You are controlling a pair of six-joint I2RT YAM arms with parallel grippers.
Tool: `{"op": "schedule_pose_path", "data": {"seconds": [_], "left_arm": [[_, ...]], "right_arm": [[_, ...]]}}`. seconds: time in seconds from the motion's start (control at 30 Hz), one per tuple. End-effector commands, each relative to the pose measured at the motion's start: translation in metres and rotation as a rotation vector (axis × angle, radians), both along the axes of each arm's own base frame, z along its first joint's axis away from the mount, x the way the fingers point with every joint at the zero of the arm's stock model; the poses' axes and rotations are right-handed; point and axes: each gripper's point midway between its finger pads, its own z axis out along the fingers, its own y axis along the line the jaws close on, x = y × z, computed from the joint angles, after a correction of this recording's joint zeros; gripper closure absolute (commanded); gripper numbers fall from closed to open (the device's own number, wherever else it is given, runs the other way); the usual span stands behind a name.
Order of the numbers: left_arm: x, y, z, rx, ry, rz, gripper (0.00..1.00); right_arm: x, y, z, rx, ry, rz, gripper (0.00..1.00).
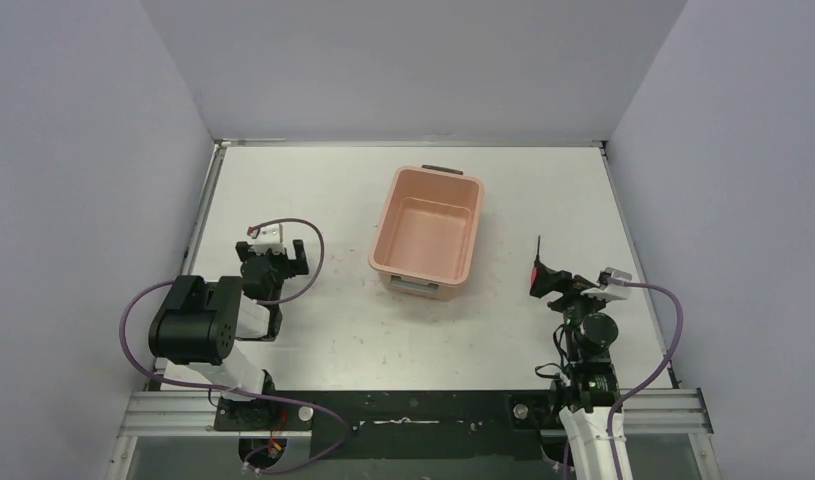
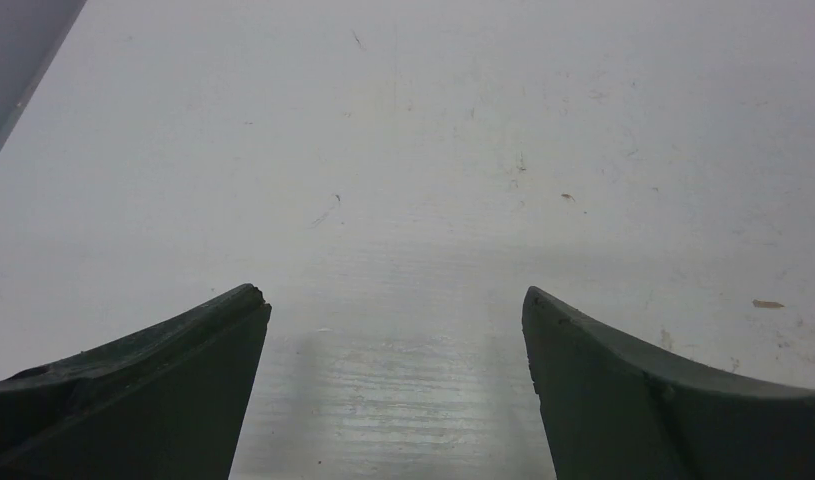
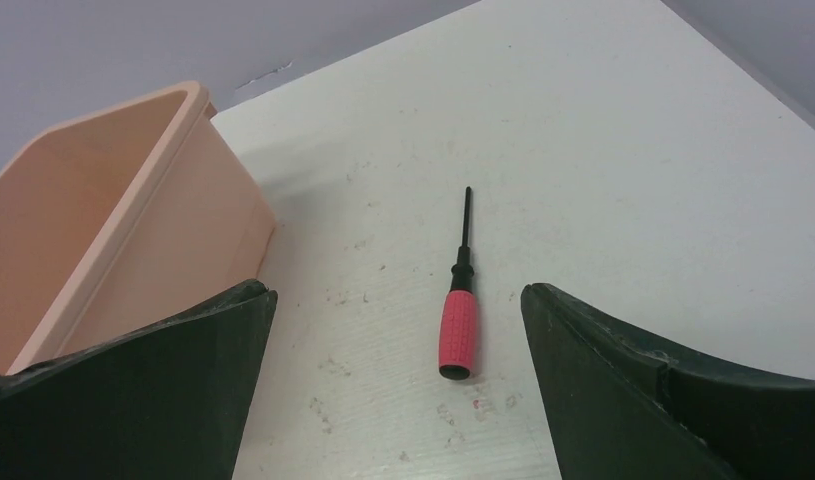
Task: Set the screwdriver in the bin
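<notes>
Hovering over the screwdriver point(image 3: 459, 320) with right hand point(image 3: 398, 292) spread wide, nothing gripped yet. Next: drop, pinch the red handle, carry to bin point(image 3: 183, 240), frame left.

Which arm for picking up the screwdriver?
Right. The right pincer, open, is lined up on the screwdriver, right of the bin; the left pincer sits on the bin's other side.

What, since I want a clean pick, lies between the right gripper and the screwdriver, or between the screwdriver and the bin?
Nothing visible. The screwdriver lies flat on the table just ahead of the open right gripper. The stretch from it to the bin is bare too; only the bin's own wall must be cleared.
</notes>
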Motion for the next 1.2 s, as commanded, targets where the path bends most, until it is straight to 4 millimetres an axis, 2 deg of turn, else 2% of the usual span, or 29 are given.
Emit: {"op": "schedule_pose_path", "data": {"seconds": [0.0,0.2,0.33,0.47,0.5,0.6,0.8,0.93,1.03,1.1,1.17], "left_arm": [[0.009,-0.002,0.018,-0.002,-0.063,-0.008,0.03],[0.009,-0.002,0.019,-0.003,-0.065,-0.007,0.03],[0.009,-0.002,0.019,-0.004,-0.065,-0.007,0.03],[0.009,-0.002,0.019,-0.004,-0.065,-0.007,0.03],[0.009,-0.002,0.019,-0.003,-0.065,-0.006,0.03],[0.009,-0.002,0.019,-0.004,-0.065,-0.006,0.03],[0.009,-0.002,0.019,-0.004,-0.066,-0.005,0.03],[0.009,-0.002,0.019,-0.003,-0.064,-0.006,0.03],[0.009,-0.002,0.019,-0.002,-0.065,-0.005,0.03],[0.009,-0.002,0.018,-0.003,-0.063,-0.006,0.03],[0.009,-0.002,0.018,-0.003,-0.063,-0.005,0.03]], "right_arm": [[0.002,0.001,0.023,-0.025,-0.053,0.010,0.00],[0.011,0.010,0.078,-0.053,-0.069,0.069,0.00],[0.027,-0.015,0.093,-0.087,0.158,-0.056,0.00],[0.050,-0.024,0.089,-0.146,0.459,-0.079,0.00],[0.056,-0.025,0.093,-0.156,0.509,-0.076,0.00],[0.069,-0.021,0.059,-0.171,0.683,-0.027,0.00],[0.086,-0.003,-0.039,-0.129,0.953,0.093,0.01],[0.078,-0.006,-0.089,-0.137,1.074,0.091,0.14],[0.065,0.001,-0.119,-0.114,1.140,0.127,0.36],[0.059,0.001,-0.131,-0.112,1.164,0.132,0.61],[0.057,-0.001,-0.133,-0.119,1.168,0.125,0.90]]}}
